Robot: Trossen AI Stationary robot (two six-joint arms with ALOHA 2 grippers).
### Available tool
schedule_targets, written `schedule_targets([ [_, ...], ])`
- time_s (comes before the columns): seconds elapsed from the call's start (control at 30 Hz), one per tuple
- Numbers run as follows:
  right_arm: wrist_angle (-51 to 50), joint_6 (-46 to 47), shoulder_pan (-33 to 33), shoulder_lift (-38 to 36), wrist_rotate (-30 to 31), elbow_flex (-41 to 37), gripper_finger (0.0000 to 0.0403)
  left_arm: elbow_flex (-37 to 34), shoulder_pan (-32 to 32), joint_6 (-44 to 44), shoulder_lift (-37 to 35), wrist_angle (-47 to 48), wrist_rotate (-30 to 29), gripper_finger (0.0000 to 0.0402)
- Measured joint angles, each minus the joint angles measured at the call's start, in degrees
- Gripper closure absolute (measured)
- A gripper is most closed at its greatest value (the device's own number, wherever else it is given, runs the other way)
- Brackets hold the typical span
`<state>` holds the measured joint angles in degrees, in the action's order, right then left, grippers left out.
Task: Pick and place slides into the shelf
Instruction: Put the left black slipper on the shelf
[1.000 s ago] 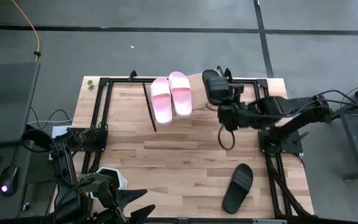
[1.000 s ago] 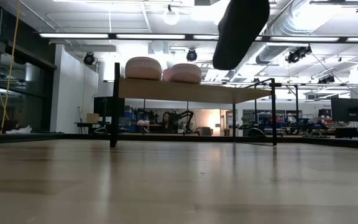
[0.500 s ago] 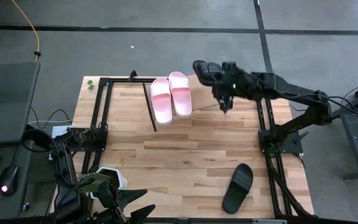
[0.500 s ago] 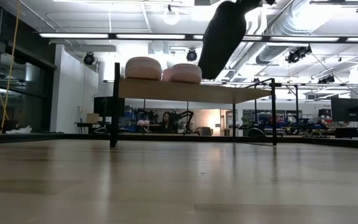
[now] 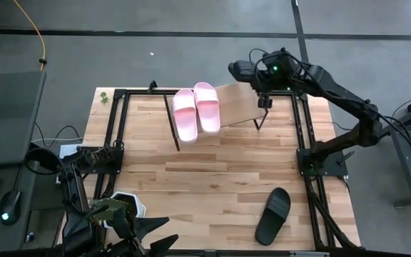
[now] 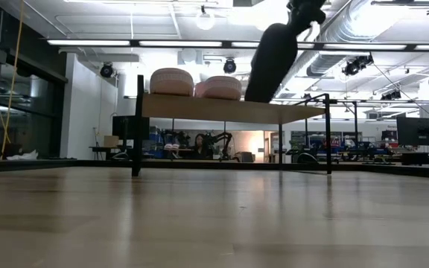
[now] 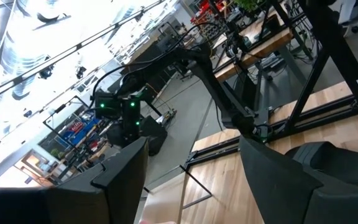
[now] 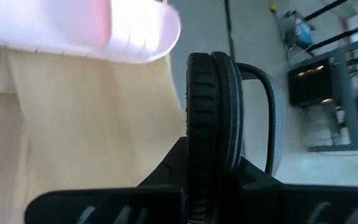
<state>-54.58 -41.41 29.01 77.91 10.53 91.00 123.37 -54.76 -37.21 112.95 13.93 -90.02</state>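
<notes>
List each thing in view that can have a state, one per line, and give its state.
Pink slides: side by side on the shelf.
Held black slide: gripped on edge above the shelf.
Other black slide: flat on the table.
Right tool: shut on the held black slide.
Left tool: open, idle.

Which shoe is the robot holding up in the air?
A black slide, pinched by the right gripper above the shelf. The other black one lies on the table.

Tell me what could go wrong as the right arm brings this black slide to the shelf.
1. The right gripper pinches the black slide on edge, nearly upright over the shelf; released like this, it may topple or drop off.
2. The slide hangs close beside the pink slides; lowering could nudge them.
3. The other black slide lies near the right arm's base, where a return swing might hit it.
</notes>
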Motion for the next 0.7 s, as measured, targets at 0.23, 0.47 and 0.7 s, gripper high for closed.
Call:
schedule_targets([
  [0.23,-6.3,1.8,-0.1,0.0,-2.6,0.0,0.0388,0.0,0.0,-0.3,0.0,0.0,0.0,0.0156],
  [0.47,-7.7,1.9,-1.4,0.0,-2.5,0.0,0.0388,0.0,0.0,0.0,0.0,0.0,0.0,0.0156],
  [0.7,-9.5,0.7,-0.9,0.0,-2.2,0.0,0.0388,0.0,0.0,0.0,0.0,0.0,0.0,0.0156],
])
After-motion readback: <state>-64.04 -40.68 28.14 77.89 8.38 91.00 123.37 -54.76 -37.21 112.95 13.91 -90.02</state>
